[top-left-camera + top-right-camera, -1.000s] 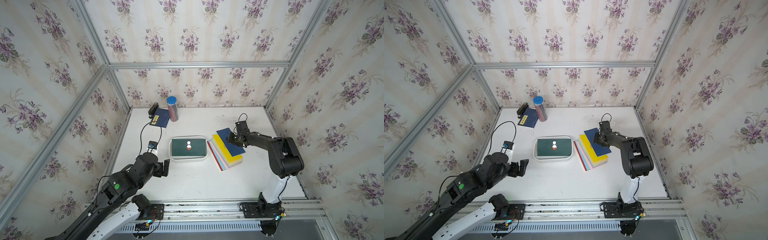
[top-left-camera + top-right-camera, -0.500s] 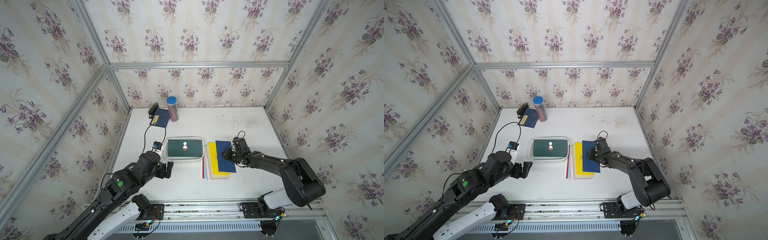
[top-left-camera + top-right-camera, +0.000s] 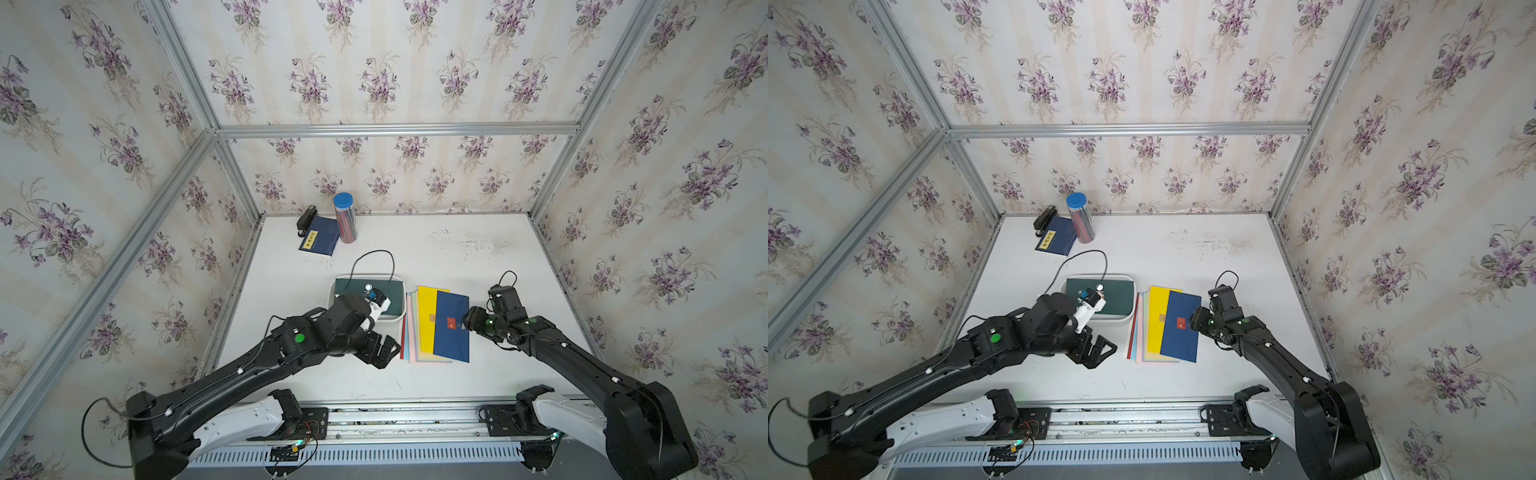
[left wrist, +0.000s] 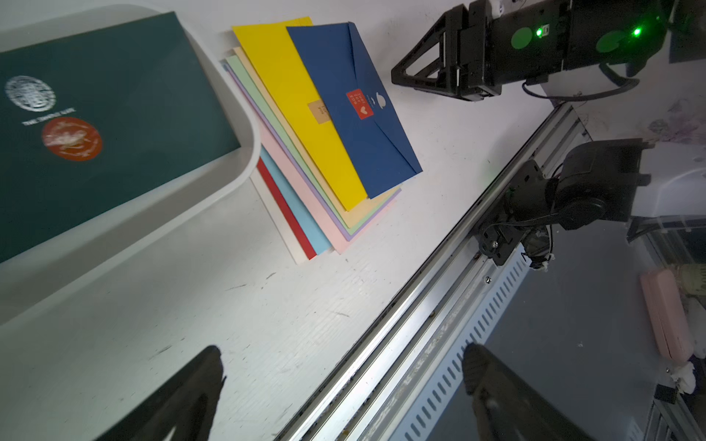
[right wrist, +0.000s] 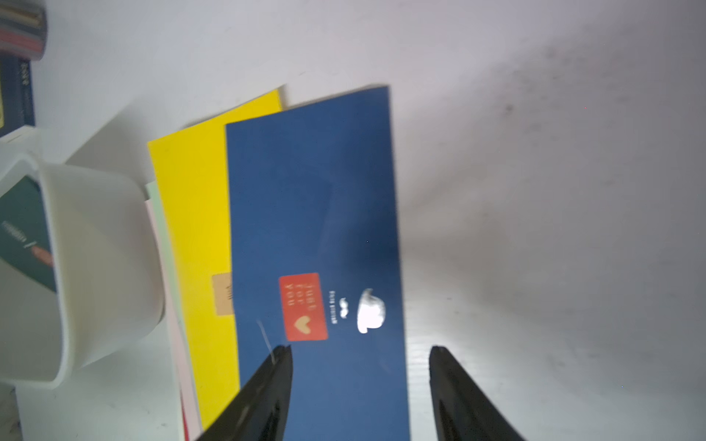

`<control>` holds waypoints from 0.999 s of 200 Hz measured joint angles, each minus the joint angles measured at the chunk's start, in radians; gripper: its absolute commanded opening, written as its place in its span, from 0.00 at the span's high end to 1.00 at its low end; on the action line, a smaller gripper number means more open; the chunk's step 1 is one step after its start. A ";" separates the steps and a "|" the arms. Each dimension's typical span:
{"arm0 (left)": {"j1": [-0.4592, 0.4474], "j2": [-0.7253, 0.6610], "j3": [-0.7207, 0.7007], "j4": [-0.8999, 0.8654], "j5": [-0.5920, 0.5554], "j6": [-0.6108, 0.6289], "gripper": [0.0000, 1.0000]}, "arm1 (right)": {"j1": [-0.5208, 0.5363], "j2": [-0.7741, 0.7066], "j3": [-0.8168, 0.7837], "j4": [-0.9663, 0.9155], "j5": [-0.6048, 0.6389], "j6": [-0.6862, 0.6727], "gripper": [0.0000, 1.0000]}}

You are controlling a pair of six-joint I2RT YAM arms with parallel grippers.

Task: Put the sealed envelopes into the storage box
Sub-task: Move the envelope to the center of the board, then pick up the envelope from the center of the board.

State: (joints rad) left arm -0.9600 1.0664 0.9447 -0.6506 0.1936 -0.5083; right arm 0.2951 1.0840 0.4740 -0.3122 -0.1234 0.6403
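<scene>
Fanned into a stepped stack of envelopes (image 3: 428, 332) on the table (image 3: 436, 257), just beside the white box (image 4: 153, 214) on the right arm's side, probably so that each top sheet offers a free long edge to catch. Topped by a navy envelope (image 5: 313, 214) with a red square sticker (image 5: 303, 305) and a small white print, lapping over a yellow envelope (image 5: 191, 214) with a tan seal (image 5: 222, 294); below these, only thin strips of tan, pale green, lilac, pink, light blue, red and white. Already in the box, flat on its floor: a dark green envelope (image 4: 114, 114) with a round red seal (image 4: 72, 138) and a pale crest. Right gripper (image 5: 361, 349) spread across the navy sheet's outer long edge, one finger (image 5: 267, 382) over paper and its twin over bare table, pinching nothing, seemingly lined up to nip that edge. Left gripper (image 4: 342, 348) wide apart and empty, high over the table in front of the box, likely parked clear of the way in.
</scene>
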 measured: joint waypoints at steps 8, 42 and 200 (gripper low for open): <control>-0.013 0.062 0.022 0.018 -0.002 -0.004 0.04 | -0.017 -0.010 -0.019 0.002 0.002 0.012 0.38; -0.023 0.348 0.166 0.095 0.014 -0.007 0.13 | -0.028 0.034 -0.064 0.045 -0.026 0.015 0.39; 0.000 0.953 0.441 0.190 0.125 -0.009 0.52 | -0.031 0.111 -0.106 0.275 -0.091 0.016 0.39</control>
State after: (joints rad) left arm -0.9600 2.0193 1.3853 -0.4606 0.3183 -0.5175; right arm 0.2646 1.1946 0.3676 -0.0376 -0.2142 0.6559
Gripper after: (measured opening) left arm 0.456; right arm 0.610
